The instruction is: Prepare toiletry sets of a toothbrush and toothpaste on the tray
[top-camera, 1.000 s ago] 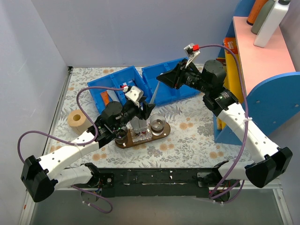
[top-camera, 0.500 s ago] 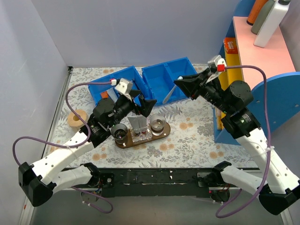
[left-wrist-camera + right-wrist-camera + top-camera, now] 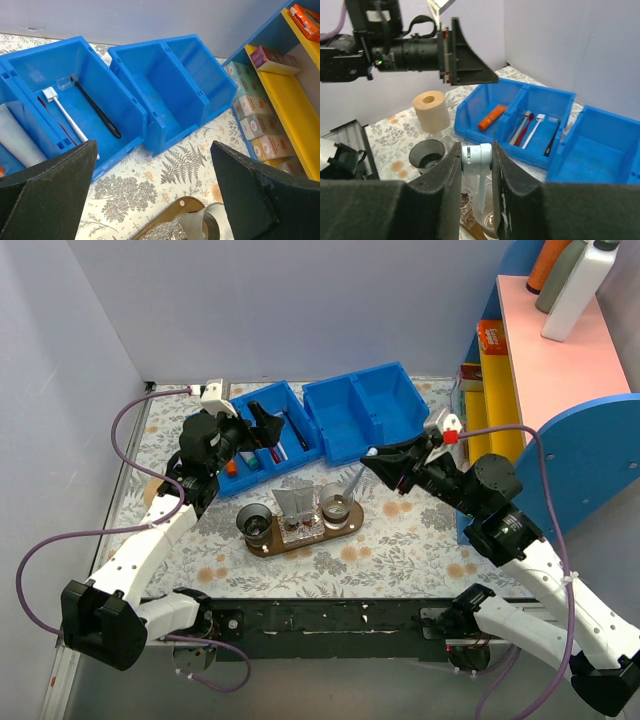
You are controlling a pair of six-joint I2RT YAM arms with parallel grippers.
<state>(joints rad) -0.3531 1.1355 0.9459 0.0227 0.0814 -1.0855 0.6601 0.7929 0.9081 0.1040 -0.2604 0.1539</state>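
Observation:
The dark wooden tray (image 3: 352,521) lies at mid-table with a dark cup (image 3: 253,523), a glass cup (image 3: 338,507) and, between them, an upright silvery-white toothpaste (image 3: 296,503) with red at its base. My right gripper (image 3: 372,454) is shut on the thick pale-blue end of the toothbrush (image 3: 477,159). Its thin stem (image 3: 355,480) hangs down toward the glass cup (image 3: 492,222). My left gripper (image 3: 258,425) hovers open over the left blue bin (image 3: 297,397), with nothing between its fingers (image 3: 50,195). The tray's end (image 3: 175,210) shows just below them.
The left bin (image 3: 120,92) holds a white brush (image 3: 65,112), a dark brush (image 3: 97,107), a red one and an orange tube (image 3: 492,115). A second blue bin (image 3: 385,385) sits to its right. A cardboard roll (image 3: 432,110) stands at the left. Shelves with boxes (image 3: 262,130) rise on the right.
My left gripper opened, left the tray and swung back up-left over the left bin. My right gripper carried the toothbrush from over the right bin down toward the glass cup.

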